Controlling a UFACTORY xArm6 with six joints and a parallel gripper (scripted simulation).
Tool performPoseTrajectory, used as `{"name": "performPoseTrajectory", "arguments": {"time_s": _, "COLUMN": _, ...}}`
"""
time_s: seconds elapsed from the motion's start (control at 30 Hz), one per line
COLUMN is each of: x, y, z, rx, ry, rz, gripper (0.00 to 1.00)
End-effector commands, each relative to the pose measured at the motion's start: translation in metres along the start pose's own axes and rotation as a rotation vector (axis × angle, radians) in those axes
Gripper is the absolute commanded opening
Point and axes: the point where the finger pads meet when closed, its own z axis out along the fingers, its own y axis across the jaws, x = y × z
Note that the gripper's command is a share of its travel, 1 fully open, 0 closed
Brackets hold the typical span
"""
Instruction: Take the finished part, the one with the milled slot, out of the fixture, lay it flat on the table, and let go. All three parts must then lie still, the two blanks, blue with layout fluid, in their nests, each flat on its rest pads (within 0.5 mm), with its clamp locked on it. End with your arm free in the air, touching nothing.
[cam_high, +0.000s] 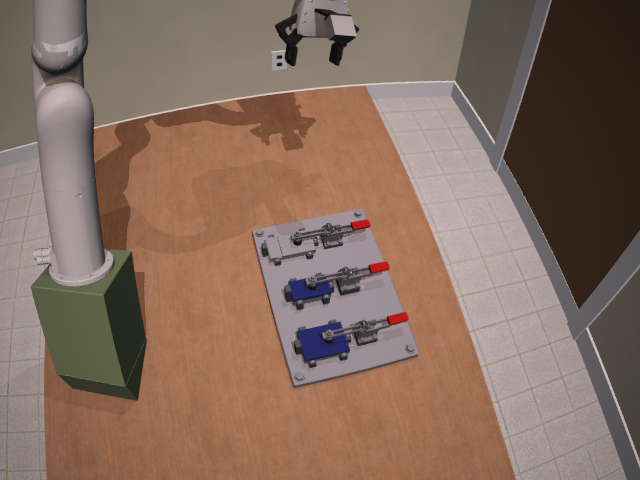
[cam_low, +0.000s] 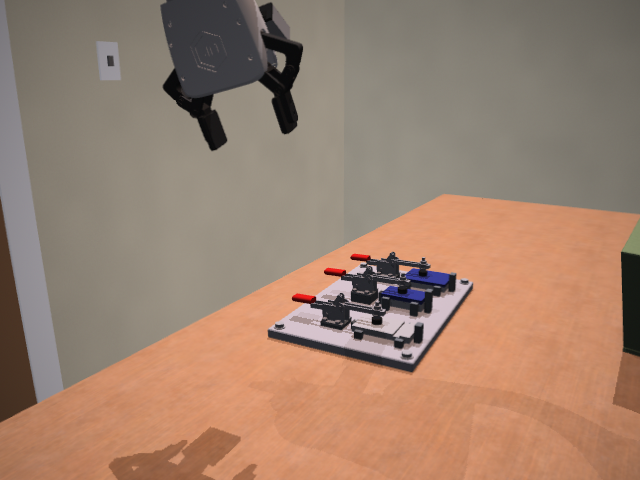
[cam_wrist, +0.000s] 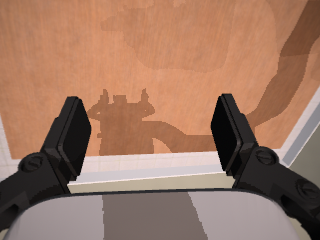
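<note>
Table (cam_high: 206, 413): a long wooden top; it carries the arm's green pedestal (cam_high: 82, 330) on one side and a grey fixture plate near the middle; the gripper's shadow falls toward the far end.
Arm (cam_high: 67, 155): a pale column rising from the pedestal; its wrist reaches high over the far end of the table, well apart from the fixture.
Fixture plate (cam_high: 398, 330): flat on the table, holding three nests in a row, each with a toggle clamp ending in a red handle.
Gripper (cam_high: 313, 53): fingers spread fully wide with nothing between them; the wrist view shows only bare wood and shadow below.
Blue blanks: the middle blank (cam_high: 302, 289) and the near blank (cam_high: 315, 343) each lie under a clamp bar; all three handles lie low, so the clamps look locked, though that is a judgement.
Finished part (cam_high: 292, 246): pale grey, in the nest nearest the gripper's end of the plate, its clamp bar (cam_high: 310, 236) lying over it; the milled slot is too small to make out.
Red handle of that clamp (cam_high: 360, 224): probably has to be opened before the part can lift.
Risks: pulling the part while clamped could drag the plate and unseat the blanks; the handles sit close, so a wide gripper may knock the middle clamp (cam_high: 378, 267) loose; the part is thin, so a shallow pinch could slip and drop it tilted.
</note>
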Motion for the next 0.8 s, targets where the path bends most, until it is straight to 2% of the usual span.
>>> {"name": "performPoseTrajectory", "arguments": {"time_s": 0.0, "x": 0.0, "y": -0.002, "z": -0.002, "rx": 0.003, "ry": -0.008, "rz": -0.028, "gripper": 1.0}}
{"name": "performPoseTrajectory", "arguments": {"time_s": 0.33, "x": 0.0, "y": -0.002, "z": -0.002, "rx": 0.003, "ry": -0.008, "rz": -0.028, "gripper": 1.0}}
{"name": "performPoseTrajectory", "arguments": {"time_s": 0.43, "x": 0.005, "y": -0.012, "z": -0.006, "rx": 0.018, "ry": -0.026, "rz": -0.189, "gripper": 1.0}}
{"name": "performPoseTrajectory", "arguments": {"time_s": 0.77, "x": 0.005, "y": -0.012, "z": -0.006, "rx": 0.018, "ry": -0.026, "rz": -0.189, "gripper": 1.0}}
